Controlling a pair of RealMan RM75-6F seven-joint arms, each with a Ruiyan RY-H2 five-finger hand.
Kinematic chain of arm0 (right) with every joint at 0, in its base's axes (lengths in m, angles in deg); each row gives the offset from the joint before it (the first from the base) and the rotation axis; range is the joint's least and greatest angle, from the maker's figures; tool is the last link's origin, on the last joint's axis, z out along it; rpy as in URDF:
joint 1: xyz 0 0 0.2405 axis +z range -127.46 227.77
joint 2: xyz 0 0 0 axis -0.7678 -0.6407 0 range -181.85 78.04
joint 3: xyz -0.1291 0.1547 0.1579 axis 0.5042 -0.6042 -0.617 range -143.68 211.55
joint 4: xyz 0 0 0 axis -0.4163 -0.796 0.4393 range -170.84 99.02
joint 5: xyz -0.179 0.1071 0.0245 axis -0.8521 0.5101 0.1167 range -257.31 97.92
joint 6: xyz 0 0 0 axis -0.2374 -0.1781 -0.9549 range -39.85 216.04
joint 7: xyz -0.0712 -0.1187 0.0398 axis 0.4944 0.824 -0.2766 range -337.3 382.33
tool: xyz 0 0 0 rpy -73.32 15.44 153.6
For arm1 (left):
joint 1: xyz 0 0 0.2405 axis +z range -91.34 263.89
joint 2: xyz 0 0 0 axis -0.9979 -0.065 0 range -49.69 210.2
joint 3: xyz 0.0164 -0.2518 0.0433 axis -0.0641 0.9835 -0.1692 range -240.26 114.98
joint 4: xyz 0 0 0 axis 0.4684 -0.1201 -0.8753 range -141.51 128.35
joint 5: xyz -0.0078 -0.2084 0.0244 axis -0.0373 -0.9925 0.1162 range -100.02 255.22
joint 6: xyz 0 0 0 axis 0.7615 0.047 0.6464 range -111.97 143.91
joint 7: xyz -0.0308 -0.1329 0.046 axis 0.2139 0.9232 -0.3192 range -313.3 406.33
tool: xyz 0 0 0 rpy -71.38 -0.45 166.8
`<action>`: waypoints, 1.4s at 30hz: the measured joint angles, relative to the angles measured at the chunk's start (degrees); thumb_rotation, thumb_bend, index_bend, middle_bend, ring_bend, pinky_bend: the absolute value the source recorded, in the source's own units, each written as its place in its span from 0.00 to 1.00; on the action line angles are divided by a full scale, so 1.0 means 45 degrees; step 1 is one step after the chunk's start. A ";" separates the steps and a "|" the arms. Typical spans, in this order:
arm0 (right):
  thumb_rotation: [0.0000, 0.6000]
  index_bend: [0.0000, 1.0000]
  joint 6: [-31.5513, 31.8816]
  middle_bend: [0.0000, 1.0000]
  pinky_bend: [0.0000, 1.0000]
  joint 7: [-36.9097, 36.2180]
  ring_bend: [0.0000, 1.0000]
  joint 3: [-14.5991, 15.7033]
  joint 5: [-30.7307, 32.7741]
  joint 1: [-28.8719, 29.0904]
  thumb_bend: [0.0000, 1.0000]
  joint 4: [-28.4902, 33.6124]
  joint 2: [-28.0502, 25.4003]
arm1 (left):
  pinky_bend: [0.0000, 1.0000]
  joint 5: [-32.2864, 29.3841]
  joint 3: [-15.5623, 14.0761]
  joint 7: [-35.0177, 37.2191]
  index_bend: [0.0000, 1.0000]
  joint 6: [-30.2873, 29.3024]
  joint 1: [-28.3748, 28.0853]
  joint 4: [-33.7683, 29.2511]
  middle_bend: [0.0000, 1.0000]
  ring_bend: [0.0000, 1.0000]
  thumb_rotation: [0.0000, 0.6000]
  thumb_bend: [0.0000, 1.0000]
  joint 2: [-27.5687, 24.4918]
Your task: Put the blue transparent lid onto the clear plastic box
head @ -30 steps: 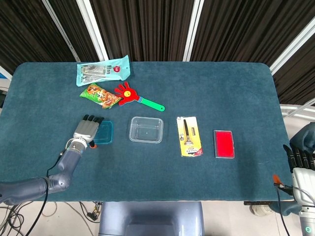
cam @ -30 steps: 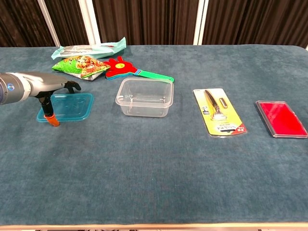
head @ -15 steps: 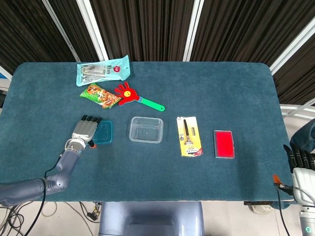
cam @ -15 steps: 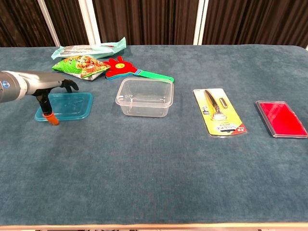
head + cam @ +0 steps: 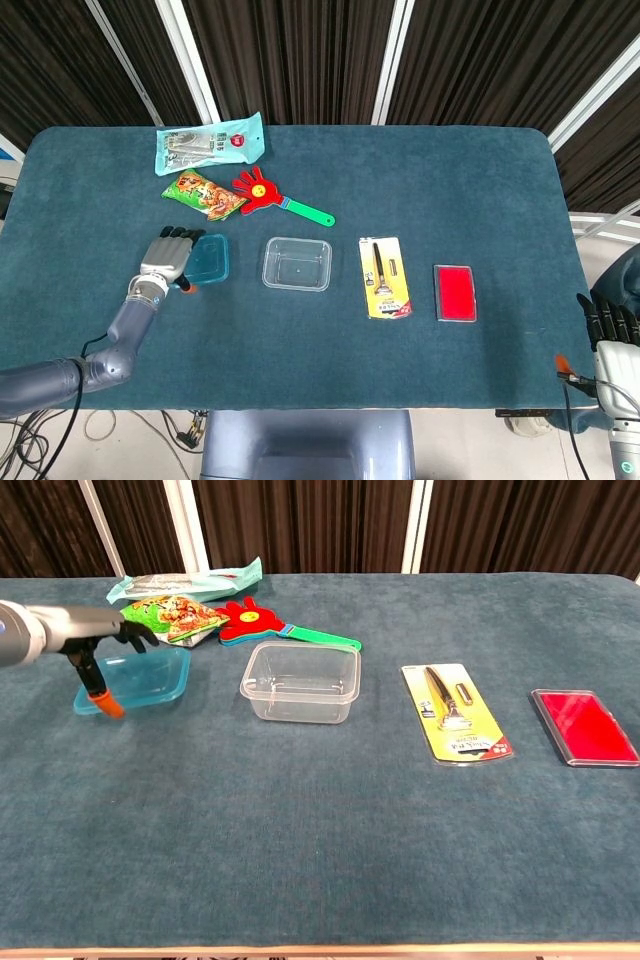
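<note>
Blue transparent rectangular plastic lid (image 5: 135, 680): far left of the teal felt-covered table (image 5: 420, 180), well apart from its box. In the chest view its left edge sits raised; its right part is raised off the cloth too. Judged light, thin, slightly flexible and slippery; best held at the rim, thumb under and fingers over, as any flat-on grasp would likely slide.

Left hand (image 5: 165, 258): dark fingers (image 5: 140, 635) at the lid's far edge, orange-tipped thumb (image 5: 108, 706) at its near edge; holds the lid.

Pale blue flat packet (image 5: 209, 143), green snack bag (image 5: 204, 194), red hand-shaped clapper with green handle (image 5: 278, 198): far-left cluster, beyond the lid.

Clear plastic rectangular box (image 5: 299, 683): centre-left, open side up, empty, just right of the lid. Judged light and liable to shift if the lid is pushed sideways.

Yellow carded razor pack (image 5: 385, 277): right of the box.

Red flat rectangular case (image 5: 455, 293): further right.

Right hand (image 5: 612, 330): off the table's near-right corner, fingers pointing forward, level; how far they are spread cannot be told, nothing visibly held.

View notes: the head view shows the layout from above and the right hand, which the chest view lacks; the chest view shows the lid's tilt, the thumb at the near edge and the box's wall height, which the overhead view flattens.
</note>
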 measured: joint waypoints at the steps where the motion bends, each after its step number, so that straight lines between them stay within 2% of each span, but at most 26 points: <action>1: 1.00 0.00 -0.0006 0.01 0.00 -0.0001 0.00 -0.0003 0.0004 0.0002 0.34 0.0005 0.0000 | 0.03 0.0008 0.0061 0.0002 0.11 -0.0055 -0.0027 -0.0152 0.30 0.06 1.00 0.26 -0.0116; 7: 1.00 0.00 -0.0014 0.01 0.00 -0.0025 0.00 0.0009 -0.0004 -0.0001 0.34 0.0017 -0.0001 | 0.03 -0.0123 0.0485 -0.0239 0.12 -0.0442 -0.0405 -0.1556 0.29 0.06 1.00 0.26 -0.0949; 11: 1.00 0.00 -0.0024 0.01 0.00 -0.0025 0.00 0.0007 0.0030 -0.0009 0.34 0.0034 -0.0001 | 0.03 -0.0769 0.0863 -0.0719 0.12 -0.0673 -0.1061 -0.2728 0.29 0.06 1.00 0.26 -0.1498; 16: 1.00 0.00 -0.0033 0.01 0.00 -0.0032 0.00 0.0011 0.0028 -0.0007 0.34 0.0025 0.0011 | 0.03 -0.1662 0.1055 -0.1701 0.12 -0.1067 -0.2010 -0.3365 0.28 0.06 1.00 0.26 -0.1601; 21: 1.00 0.00 -0.0056 0.01 0.00 -0.0025 0.00 -0.0010 0.0074 0.0002 0.34 0.0029 0.0010 | 0.03 -0.2763 0.1134 -0.2907 0.12 -0.1664 -0.3182 -0.3501 0.28 0.06 1.00 0.26 -0.1017; 29: 1.00 0.00 -0.0044 0.01 0.00 -0.0025 0.00 -0.0029 0.0118 -0.0008 0.34 -0.0009 0.0023 | 0.03 -0.3867 0.1357 -0.3696 0.12 -0.2019 -0.4421 -0.2807 0.28 0.06 1.00 0.26 0.0681; 35: 1.00 0.00 -0.0012 0.01 0.00 -0.0037 0.00 -0.0025 0.0104 -0.0028 0.34 -0.0033 0.0030 | 0.03 -0.4686 0.1438 -0.4065 0.12 -0.1936 -0.5040 -0.1921 0.28 0.06 1.00 0.26 0.1687; 42: 1.00 0.00 0.0013 0.01 0.00 -0.0064 0.00 -0.0005 0.0082 -0.0052 0.34 -0.0072 0.0044 | 0.03 -0.4778 0.1587 -0.4051 0.12 -0.1883 -0.5292 -0.1504 0.28 0.06 1.00 0.26 0.2182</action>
